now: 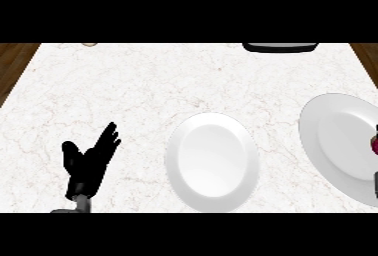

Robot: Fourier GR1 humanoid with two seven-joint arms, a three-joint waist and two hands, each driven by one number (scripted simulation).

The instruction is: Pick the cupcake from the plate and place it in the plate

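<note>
Fingers (111, 136) of the left hand (87, 162) are straight and spread wide, pointing up and away, with the thumb set off to the left; they hold nothing. This hand rests at the near left of the counter (133, 80), its grey forearm coming in from the lower edge.

In the head view, a white plate (212, 161) lies near the middle of the marble counter, with nothing on it. A second white plate (336, 145) lies to the right, cut off by the right edge. At that edge, over the right plate, a small dark red shape shows, which looks like the cupcake (375, 145); most of it is out of frame. Just below it a sliver of black shows at the edge, probably the right hand (376, 182); whether its fingers are open or curled cannot be told.

At the far edge of the counter a dark object (280, 47) with a pale top is partly cut off, and a small pale item (89, 44) sits at the far left. Wooden floor (15, 65) shows on both sides of the counter.
</note>
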